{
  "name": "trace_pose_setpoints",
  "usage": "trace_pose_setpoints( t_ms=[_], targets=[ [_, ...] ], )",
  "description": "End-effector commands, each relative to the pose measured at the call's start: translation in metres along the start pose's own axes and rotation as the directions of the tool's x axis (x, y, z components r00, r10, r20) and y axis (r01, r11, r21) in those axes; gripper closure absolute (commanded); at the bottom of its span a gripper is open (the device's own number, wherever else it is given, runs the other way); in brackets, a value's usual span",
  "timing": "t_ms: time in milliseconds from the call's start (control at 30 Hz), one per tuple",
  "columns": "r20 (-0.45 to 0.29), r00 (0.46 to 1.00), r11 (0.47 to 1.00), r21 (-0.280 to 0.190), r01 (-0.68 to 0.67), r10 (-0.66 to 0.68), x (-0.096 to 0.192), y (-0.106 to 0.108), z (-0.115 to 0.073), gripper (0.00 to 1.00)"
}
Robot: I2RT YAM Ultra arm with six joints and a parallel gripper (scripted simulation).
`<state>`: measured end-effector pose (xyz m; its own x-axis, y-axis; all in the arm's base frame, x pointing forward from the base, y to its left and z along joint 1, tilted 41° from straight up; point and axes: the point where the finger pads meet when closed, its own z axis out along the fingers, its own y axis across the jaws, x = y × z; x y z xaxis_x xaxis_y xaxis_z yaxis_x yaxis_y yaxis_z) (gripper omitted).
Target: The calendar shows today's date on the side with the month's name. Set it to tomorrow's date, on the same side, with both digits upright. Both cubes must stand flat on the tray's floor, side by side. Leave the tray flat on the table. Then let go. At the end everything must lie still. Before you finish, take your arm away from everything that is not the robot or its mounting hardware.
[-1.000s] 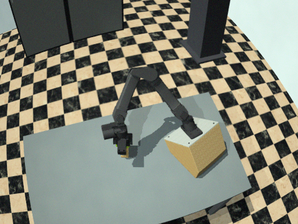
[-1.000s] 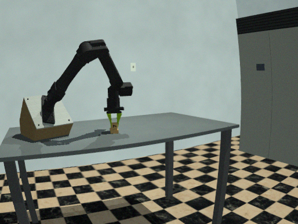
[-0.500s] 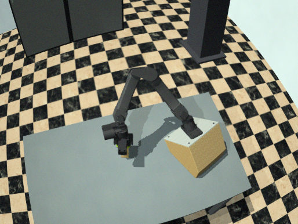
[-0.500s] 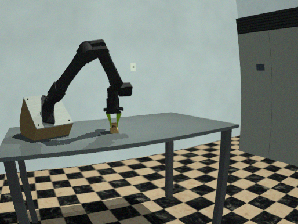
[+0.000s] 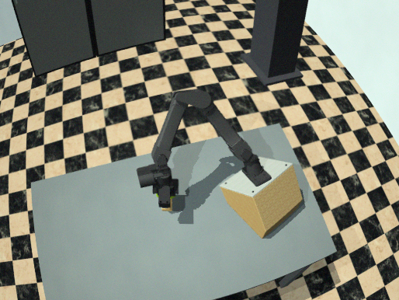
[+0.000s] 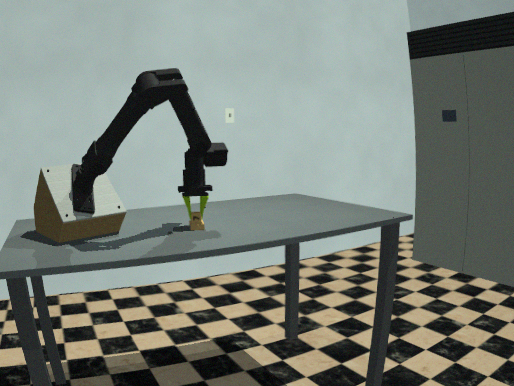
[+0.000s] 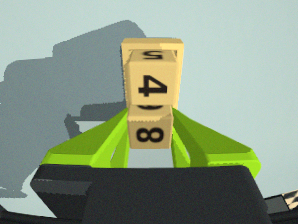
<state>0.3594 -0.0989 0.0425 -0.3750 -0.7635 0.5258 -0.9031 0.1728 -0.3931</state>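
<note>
My gripper (image 5: 166, 202) points straight down near the middle of the grey table, its green fingers (image 6: 196, 212) reaching to the table top. In the wrist view the gripper (image 7: 149, 143) is shut on a small tan date cube (image 7: 149, 135) whose face toward the camera reads 8. Right beyond it, touching or nearly so, is a second tan cube (image 7: 153, 83) showing a 4, with a sliver of another digit between them. In the top and exterior views the cubes show only as a small tan block (image 5: 167, 208) under the fingers, also seen from the side (image 6: 197, 224). I cannot make out the tray or the month's name.
The arm's base sits on a tilted wooden block (image 5: 263, 200) at the table's right side, seen at the left in the exterior view (image 6: 75, 207). Dark cabinets (image 5: 89, 27) and a dark pillar (image 5: 277, 39) stand on the checkered floor behind the table.
</note>
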Motion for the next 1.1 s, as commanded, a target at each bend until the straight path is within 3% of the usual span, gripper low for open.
trace_pose_setpoints(
  t_ms=[0,1067],
  targets=[
    [0.025,1.0,0.999,0.034,-0.007,0.006,-0.0012,-0.009,-0.0112,0.74],
    [0.027,1.0,0.999,0.041,-0.015,0.014,0.0006,-0.0157,-0.0144,0.74]
  ],
)
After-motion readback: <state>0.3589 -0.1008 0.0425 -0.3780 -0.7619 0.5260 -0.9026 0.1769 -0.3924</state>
